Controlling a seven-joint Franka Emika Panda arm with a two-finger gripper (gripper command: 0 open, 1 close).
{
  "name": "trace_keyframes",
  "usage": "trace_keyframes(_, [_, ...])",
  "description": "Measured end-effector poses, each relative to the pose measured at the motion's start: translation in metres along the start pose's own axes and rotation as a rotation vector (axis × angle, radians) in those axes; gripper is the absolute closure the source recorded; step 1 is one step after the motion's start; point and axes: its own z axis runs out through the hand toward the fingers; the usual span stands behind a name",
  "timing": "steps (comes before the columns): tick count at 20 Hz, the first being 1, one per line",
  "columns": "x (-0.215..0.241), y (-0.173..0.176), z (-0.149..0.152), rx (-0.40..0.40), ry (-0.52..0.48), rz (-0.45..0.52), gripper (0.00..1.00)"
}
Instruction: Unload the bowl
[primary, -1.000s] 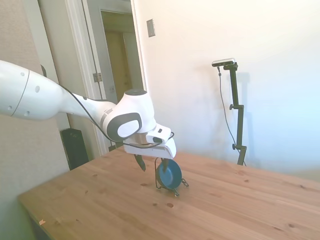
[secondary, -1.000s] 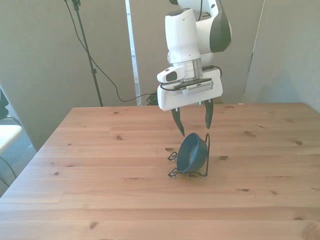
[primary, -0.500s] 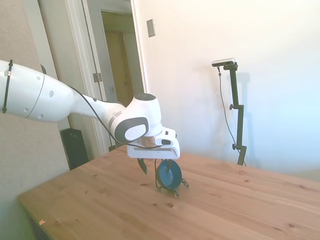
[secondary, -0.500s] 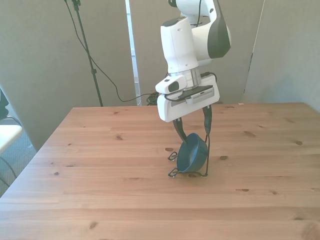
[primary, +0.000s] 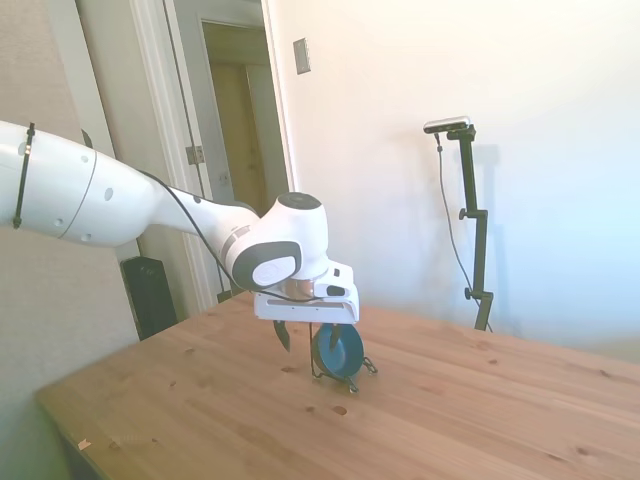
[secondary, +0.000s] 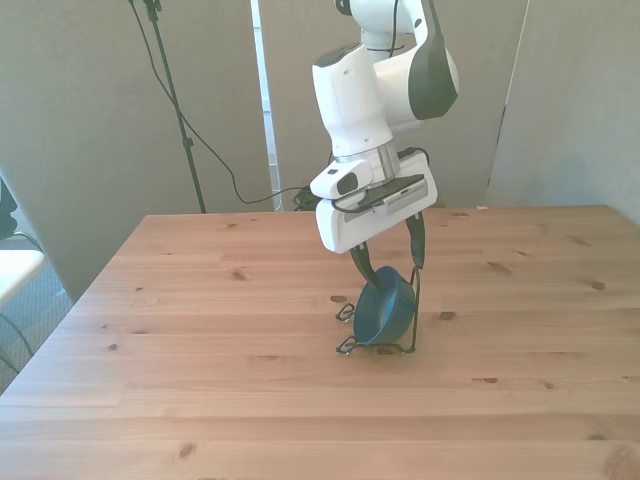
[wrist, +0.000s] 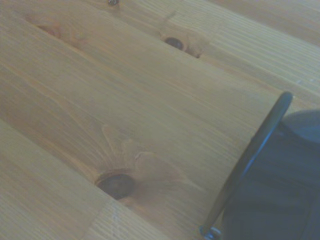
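Front view showed the open end effector straddling the bowl in its wire stand; closing off-centre could have dragged the stand along.

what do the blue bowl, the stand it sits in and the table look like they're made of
Small round dark blue bowl: smooth, even colour with a slight sheen, probably glazed ceramic or plastic. Thin black wire stand: slim bent rod, likely coated metal. Wooden table: pale planks with grain and dark knots, apparently pine.
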Motion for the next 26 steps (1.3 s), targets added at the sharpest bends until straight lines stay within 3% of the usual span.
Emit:
trace_keyframes(9, [0.013,0.006,0.004,0.023,0.007,0.01,0.0])
trace_keyframes(10, [0.014,0.007,0.003,0.025,0.009,0.011,1.0])
trace_keyframes(26, [0.024,0.013,0.003,0.051,-0.039,0.007,1.0])
